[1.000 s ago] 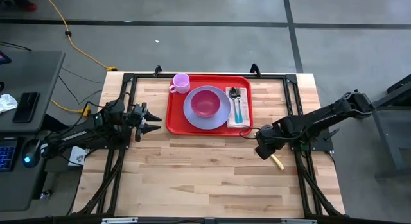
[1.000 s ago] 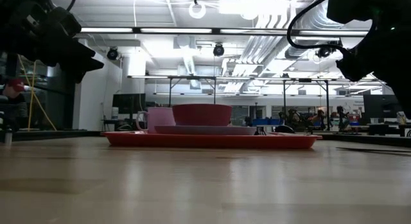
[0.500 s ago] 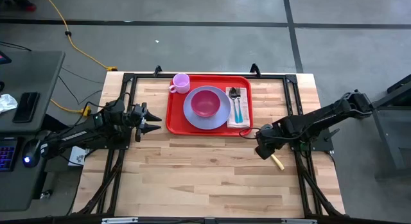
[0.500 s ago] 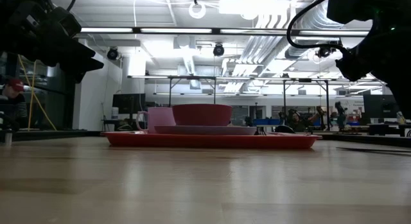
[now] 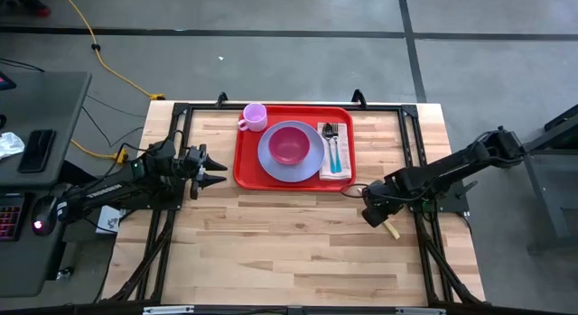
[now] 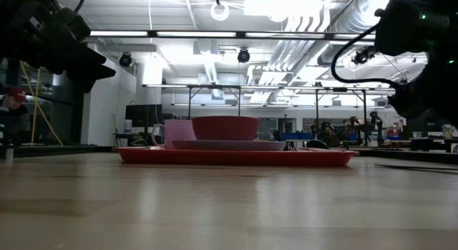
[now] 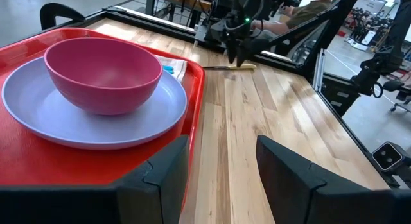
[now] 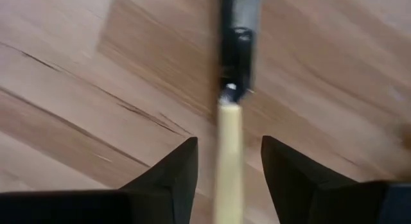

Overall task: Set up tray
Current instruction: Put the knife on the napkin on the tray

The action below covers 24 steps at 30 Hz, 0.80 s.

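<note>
Right of the tray (image 5: pixel 293 144), the right gripper (image 5: pixel 378 217) has shifted slightly, fingers parted above a yellow-handled utensil (image 5: pixel 390 228); left gripper (image 5: pixel 217 169) gapes beside the tray, whose long axis runs across the table

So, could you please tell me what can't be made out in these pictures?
- Utensils on the napkin: too small in the high view, hidden behind the tray rim in the low view.
- Yellow-handled tool: its other end is cut off by the top edge of the right wrist view, under the right gripper from above.
- Cup: contents unseen.
</note>
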Available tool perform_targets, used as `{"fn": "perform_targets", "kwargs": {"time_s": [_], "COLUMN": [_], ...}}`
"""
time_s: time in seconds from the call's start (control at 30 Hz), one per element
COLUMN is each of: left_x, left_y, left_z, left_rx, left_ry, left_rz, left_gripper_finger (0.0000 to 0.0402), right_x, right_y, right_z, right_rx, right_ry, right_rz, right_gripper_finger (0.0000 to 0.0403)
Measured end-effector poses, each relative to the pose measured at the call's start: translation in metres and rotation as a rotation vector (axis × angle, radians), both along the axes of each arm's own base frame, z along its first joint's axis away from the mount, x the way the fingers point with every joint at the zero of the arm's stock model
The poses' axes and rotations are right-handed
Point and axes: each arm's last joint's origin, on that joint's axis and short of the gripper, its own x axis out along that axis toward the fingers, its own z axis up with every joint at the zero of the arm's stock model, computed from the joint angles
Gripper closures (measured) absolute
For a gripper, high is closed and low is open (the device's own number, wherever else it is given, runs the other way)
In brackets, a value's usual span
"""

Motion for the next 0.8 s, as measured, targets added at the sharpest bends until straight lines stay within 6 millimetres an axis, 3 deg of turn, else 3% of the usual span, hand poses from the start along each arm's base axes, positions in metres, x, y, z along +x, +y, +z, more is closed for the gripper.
{"fn": "perform_targets", "kwargs": {"time_s": [0.37,0.8], "left_x": [0.000,0.000], "left_y": [0.000,0.000], "left_z": [0.000,0.000], "left_rx": [-0.022,-0.021], "left_ry": [0.000,0.001], "left_rz": [0.005,0.011], "left_gripper_finger": [0.0190,0.0190], "right_x": [-0.008,-0.011], "right_y": [-0.003,-0.006], "right_z": [-0.017,-0.020], "right_rx": [-0.004,-0.073], "right_ry": [-0.007,0.003], "right_rz": [-0.039,-0.055], "right_gripper_finger": [0.0269,0.0355]}}
